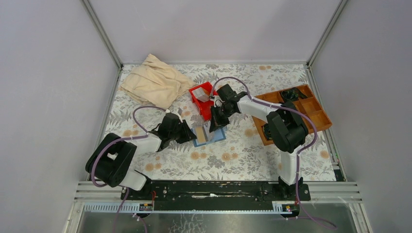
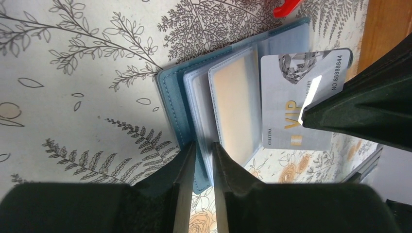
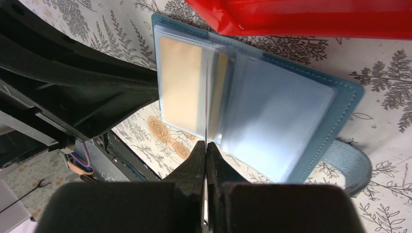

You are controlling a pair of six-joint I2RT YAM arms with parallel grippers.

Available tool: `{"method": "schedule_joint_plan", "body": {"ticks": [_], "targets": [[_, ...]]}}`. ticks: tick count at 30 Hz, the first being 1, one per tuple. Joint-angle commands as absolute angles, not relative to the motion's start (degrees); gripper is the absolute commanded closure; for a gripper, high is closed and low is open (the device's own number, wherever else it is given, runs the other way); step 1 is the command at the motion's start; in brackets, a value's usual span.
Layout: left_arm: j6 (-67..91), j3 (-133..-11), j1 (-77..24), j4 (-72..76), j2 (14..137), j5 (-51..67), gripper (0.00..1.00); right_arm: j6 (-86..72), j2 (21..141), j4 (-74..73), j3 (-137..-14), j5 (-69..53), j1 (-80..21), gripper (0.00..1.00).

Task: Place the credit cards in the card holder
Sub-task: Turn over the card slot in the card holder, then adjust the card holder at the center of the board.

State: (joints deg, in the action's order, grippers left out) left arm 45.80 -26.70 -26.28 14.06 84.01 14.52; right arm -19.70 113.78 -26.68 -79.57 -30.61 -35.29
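The teal card holder lies open on the flowered table, its pale clear sleeves facing up. My left gripper is shut on the card holder's left edge, with the cover and a sleeve between its fingers. My right gripper is shut on a silver credit card marked VIP. That card stands edge-on as a thin line over the sleeves, at the card holder's middle fold. In the top view the left gripper and right gripper meet over the card holder.
A red plastic bin with something pale inside stands just behind the card holder, close over it. A brown wooden compartment tray sits at the right, and a beige cloth lies at the back left.
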Motion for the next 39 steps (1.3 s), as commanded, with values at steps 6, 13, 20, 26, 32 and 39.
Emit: {"method": "schedule_joint_plan", "body": {"ticks": [6,13,20,26,32,39], "targets": [[41.22,-27.53,-26.36,5.61,83.42,9.41,0.69,-20.16,112.29,-22.43,-76.32,-35.06,-33.37,1.00],[41.31,-27.62,-26.39,5.50,84.57,9.32,0.68,-21.64,112.59,-19.14,-73.99,-38.26,-32.11,1.00],[41.22,-28.99,-26.37,2.67,86.77,7.59,0.74,-24.79,112.27,-13.51,-70.15,-43.07,-29.66,1.00],[41.83,-29.87,-26.37,-0.39,88.11,5.52,0.78,-26.63,112.85,-10.24,-69.24,-45.21,-29.29,1.00],[41.95,-30.42,-26.37,-1.78,89.05,4.75,0.83,-27.89,113.32,-8.44,-69.03,-46.31,-29.31,1.00],[41.75,-30.75,-26.37,-1.93,89.81,5.18,0.86,-27.93,113.58,-7.97,-68.22,-45.64,-29.35,1.00]]}}
